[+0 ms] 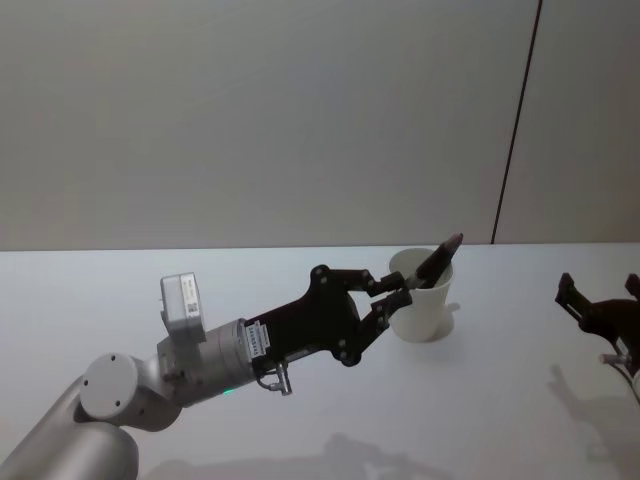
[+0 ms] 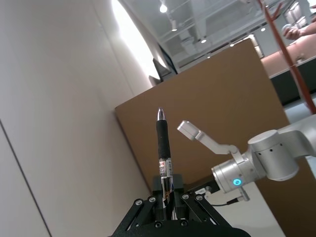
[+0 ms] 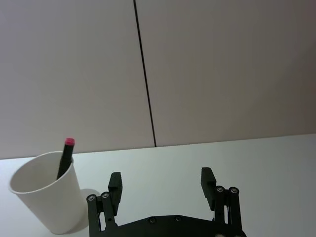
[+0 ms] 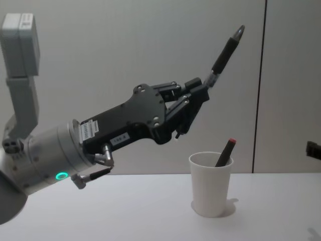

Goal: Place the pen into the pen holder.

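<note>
Because the left gripper [image 4: 203, 89] has its jaws closed around the middle of the pen [image 4: 226, 49], only about the front half sticks out beyond the jaws. It slants up and away, its silver tip farthest from them. The cup [image 4: 210, 191] stands on the table [image 4: 125, 216] well below the jaws and a little ahead of them, apart from the pen. A second pen [image 4: 224, 153] with a pink end already leans inside it against the rim.

The pen looks light and stiff: a thin plastic barrel with a dark, rubbery-looking sleeve near the tip. It will not bend, but a smooth round barrel pinched near its middle could swivel between the pads if it bumps anything. A hold nearer the end would be less steady. With this grip near the middle, I judge the free end has to turn downward before it can enter the cup.

The cup is the delicate part. It is thin paper, light, weighted by one pen alone, and shorter than a pen. A knock on the rim or a pen dropped at a slant could tip or slide it. Letting go low, just above the opening and clear of the second pen, seems safest.

The right gripper [image 3: 161, 183] sits parked low over the table, jaws wide open and holding nothing, with the cup ahead of them and off to one side.
</note>
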### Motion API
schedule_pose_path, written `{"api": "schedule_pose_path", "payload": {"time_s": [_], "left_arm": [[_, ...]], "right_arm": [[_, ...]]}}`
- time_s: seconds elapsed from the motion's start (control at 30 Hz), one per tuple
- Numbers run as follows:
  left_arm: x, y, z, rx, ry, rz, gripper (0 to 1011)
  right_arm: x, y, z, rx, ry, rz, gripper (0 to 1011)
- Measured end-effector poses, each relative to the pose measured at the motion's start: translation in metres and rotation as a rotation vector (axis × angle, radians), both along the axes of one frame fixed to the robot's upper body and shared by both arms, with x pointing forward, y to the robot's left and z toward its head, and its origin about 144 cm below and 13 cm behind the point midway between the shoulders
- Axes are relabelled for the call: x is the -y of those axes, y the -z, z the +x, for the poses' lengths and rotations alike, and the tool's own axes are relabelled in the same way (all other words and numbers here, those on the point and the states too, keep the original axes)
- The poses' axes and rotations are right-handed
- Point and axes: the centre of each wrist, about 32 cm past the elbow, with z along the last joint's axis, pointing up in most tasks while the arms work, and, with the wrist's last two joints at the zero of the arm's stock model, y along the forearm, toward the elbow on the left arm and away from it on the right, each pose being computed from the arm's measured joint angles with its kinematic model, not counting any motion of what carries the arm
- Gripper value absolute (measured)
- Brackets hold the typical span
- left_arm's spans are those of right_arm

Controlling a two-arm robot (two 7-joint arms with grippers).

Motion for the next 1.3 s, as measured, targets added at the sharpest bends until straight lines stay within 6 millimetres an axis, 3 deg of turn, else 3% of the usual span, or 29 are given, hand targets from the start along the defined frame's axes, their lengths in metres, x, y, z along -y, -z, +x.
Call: {"api": "schedule_pose_path", "payload": {"time_s": [1.3], "left_arm": [[-0.008,0.004,0.006,0.032,0.098,0.017,129]], "right_arm": [[0.039,-0.022,-0.029,0.244,-0.520,0.056,1002]]}}
